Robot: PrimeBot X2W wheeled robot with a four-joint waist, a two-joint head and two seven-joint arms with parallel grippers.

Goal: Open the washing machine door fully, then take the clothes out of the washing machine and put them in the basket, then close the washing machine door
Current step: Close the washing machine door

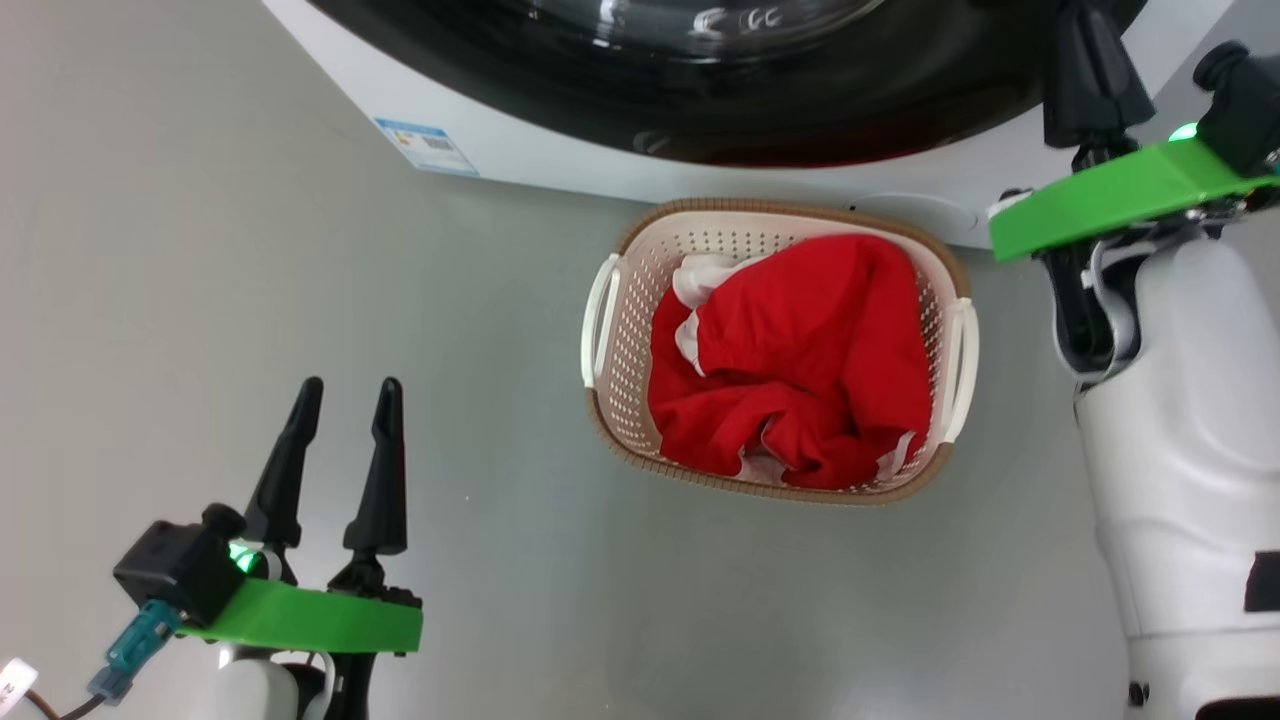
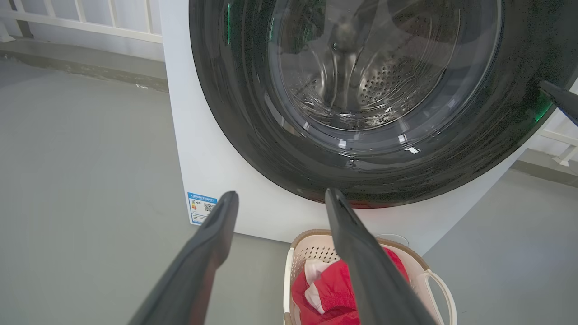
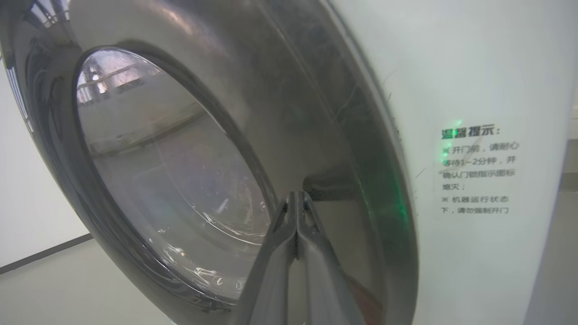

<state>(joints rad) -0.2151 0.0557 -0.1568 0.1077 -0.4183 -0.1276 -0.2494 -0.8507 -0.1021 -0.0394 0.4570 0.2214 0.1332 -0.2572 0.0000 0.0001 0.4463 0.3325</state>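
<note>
Bright red clothes (image 1: 800, 360) w/ white trim lay bunched inside the small cream-white perforated plastic basket (image 1: 625, 350) w/ brown woven-look rim & white side handles. They filled most of it, w/ white bits showing at the left side & the near edge. Basket sat on the grey floor (image 1: 200, 300), just in front of the big white front-loading washing machine (image 1: 560, 150), below the door's lower edge. The large round washing machine door (image 2: 361, 90), wide glossy black rim w/ clear bulging glass centre, lay flat against the machine front, i.e. closed. Perforated steel drum (image 2: 379, 85) visible thru the glass. Small blue label (image 2: 202, 207) stuck low on the machine front, left of the door.

Right pincer (image 3: 296, 196): two long dark fingers pressed together, nothing btw them, tips at the door's black rim on its right side, next to a dark recess. Whether the tips actually touched the rim, can't tell. White notice sticker (image 3: 478, 171) w/ printed text sat on the machine panel just beyond the rim.

Left pincer (image 1: 350, 390): fingers spread apart, empty, over bare floor well left of the basket, pointing toward the machine. Flat green bracket (image 1: 310, 615) at its wrist. In left wrist view those fingers framed the machine's lower front, w/ basket & clothes below.
</note>
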